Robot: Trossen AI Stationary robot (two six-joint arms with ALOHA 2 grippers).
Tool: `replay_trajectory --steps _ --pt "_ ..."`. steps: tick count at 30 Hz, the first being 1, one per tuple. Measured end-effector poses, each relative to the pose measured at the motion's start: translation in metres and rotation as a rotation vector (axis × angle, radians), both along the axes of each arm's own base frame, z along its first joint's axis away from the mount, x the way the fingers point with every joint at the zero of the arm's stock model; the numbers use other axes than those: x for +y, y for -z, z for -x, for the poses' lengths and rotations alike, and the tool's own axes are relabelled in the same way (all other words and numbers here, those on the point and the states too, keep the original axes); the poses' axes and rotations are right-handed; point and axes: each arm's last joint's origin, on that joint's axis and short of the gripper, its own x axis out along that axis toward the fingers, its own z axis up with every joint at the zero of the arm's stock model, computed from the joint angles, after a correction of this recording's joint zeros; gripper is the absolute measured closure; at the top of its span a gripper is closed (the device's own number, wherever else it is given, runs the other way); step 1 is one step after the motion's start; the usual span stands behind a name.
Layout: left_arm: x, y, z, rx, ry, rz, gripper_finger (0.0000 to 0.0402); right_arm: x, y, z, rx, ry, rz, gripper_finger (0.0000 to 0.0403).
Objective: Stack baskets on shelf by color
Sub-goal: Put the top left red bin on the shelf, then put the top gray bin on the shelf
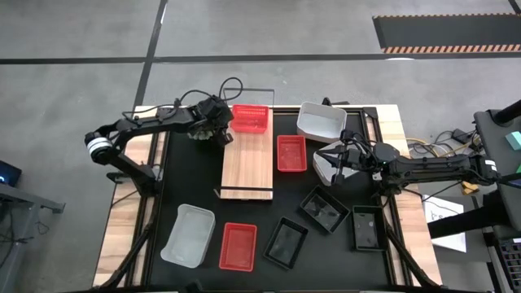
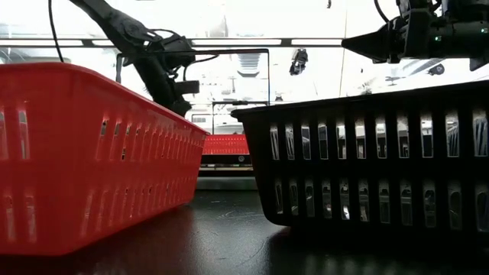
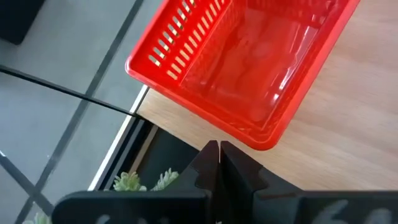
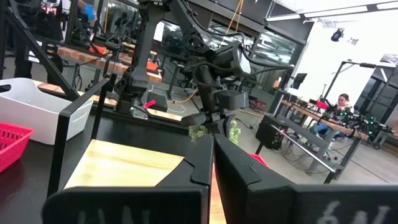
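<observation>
**One red basket on the shelf, eight still scattered**

The black table (image 1: 260, 175) carries the shelf (image 1: 248, 167), a light-wood plank running near to far down its middle. One red basket (image 1: 250, 119) sits on the shelf's far end, slightly overhanging the edge. A second red basket (image 1: 291, 153) lies on the table just right of the shelf, and a third (image 1: 238, 246) lies at the near edge beside a white basket (image 1: 188, 235). Two more white baskets (image 1: 320, 121) sit far right, one partly under the right arm. Three black baskets (image 1: 324, 208) cluster at the near right.

The left gripper (image 1: 225, 133) hovers just left of the shelved red basket, fingers clenched and empty; the left wrist view shows its tips closed together at the basket's rim. The right gripper (image 1: 319, 156) hangs over the white basket on the right, also clenched and holding nothing.

The red stack seems to be the step in hand. Next, a gripper would likely need to open, grasp the red basket beside the shelf by its rim, and nest it squarely in the one already placed.
</observation>
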Motion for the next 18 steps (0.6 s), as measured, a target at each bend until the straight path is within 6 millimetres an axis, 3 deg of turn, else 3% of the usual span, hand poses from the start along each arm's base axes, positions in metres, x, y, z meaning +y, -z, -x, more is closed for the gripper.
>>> replay_trajectory --steps 11,18 --pt "-0.003 -0.001 -0.001 -0.049 0.039 0.069 0.0401 0.000 0.000 0.000 -0.002 -0.001 -0.011 0.0394" --pt "-0.018 -0.022 0.012 -0.083 0.015 0.080 0.0401 0.000 0.001 0.000 0.004 -0.003 -0.037 0.0394"
